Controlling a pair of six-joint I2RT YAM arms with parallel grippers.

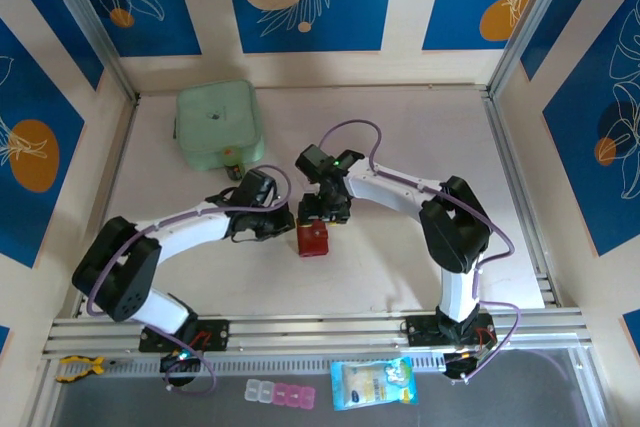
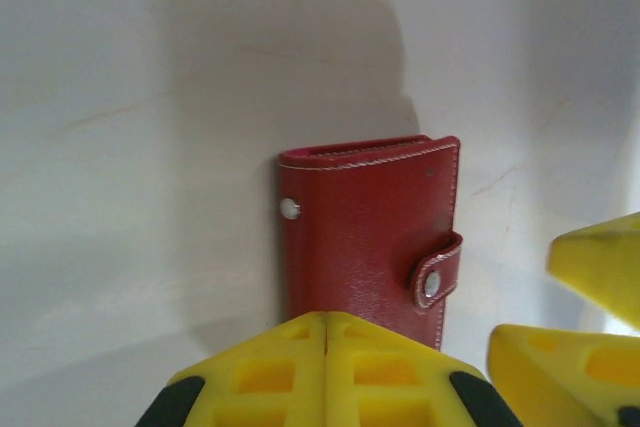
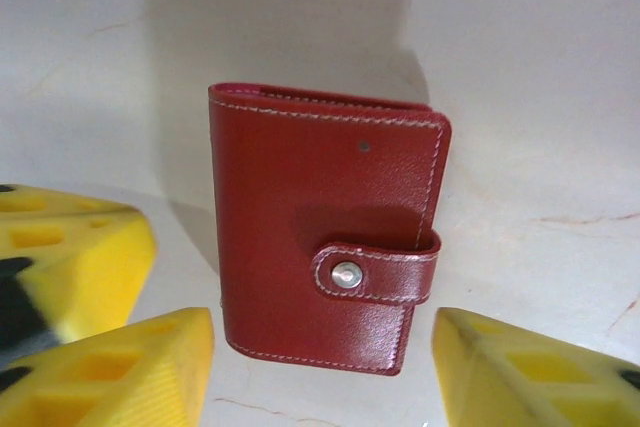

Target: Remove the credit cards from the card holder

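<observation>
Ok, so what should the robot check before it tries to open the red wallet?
1. Card holder lying on the table, between both grippers: ok.
2. Snap tab undone: not ok, it is buttoned.
3. Credit cards ready to pull: cannot tell, the holder is closed.
4. Left gripper shut at the holder's edge: ok; whether it is pinning the holder: cannot tell.
5. Right gripper open, one finger on each side of the holder: ok.
</observation>
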